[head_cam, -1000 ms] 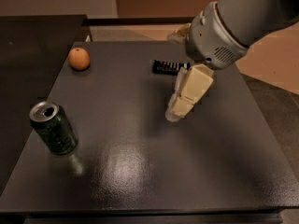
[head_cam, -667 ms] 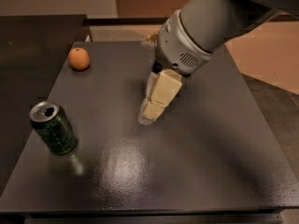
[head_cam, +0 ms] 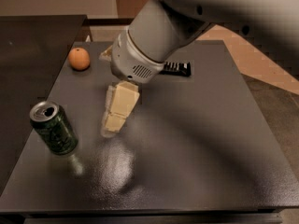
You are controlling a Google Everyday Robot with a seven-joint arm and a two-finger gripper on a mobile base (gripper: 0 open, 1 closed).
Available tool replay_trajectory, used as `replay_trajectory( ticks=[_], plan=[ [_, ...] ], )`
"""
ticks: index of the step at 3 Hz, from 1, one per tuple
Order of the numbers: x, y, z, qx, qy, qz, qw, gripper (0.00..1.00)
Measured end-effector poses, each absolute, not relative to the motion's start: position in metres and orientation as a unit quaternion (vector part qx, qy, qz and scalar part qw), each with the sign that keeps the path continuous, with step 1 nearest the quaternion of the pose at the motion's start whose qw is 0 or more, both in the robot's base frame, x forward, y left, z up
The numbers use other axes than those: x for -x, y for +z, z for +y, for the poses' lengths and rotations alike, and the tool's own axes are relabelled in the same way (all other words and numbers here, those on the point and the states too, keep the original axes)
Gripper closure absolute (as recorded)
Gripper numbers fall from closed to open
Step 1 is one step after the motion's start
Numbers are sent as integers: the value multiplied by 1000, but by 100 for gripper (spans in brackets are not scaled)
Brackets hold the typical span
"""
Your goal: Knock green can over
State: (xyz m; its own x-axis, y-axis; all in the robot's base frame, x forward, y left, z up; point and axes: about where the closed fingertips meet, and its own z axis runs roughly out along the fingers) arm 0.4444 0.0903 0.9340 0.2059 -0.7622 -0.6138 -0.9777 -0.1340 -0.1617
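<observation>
The green can (head_cam: 54, 128) stands upright near the front left of the dark table (head_cam: 187, 143); its silver top with the pull-tab opening faces up. My gripper (head_cam: 111, 127) hangs from the big grey arm (head_cam: 154, 41) over the table's middle left. Its pale fingers (head_cam: 122, 101) point down and are wide open, with nothing between them. The tips are a short way to the right of the can and apart from it.
A round orange fruit (head_cam: 79, 59) lies at the back left of the table. A flat black ridged bar (head_cam: 177, 68) lies at the back, partly hidden by the arm. A second dark surface (head_cam: 32, 45) adjoins on the left.
The arm and gripper have moved left across the table toward the can. The black bar, hidden a moment ago, shows again behind the arm. The can has not moved.
</observation>
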Motion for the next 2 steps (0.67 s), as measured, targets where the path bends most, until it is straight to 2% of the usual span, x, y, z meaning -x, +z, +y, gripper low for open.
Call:
replay_trajectory(
  ticks=[2],
  plan=[
    [-423, 914, 150, 786, 214, 526, 246, 0]
  ],
)
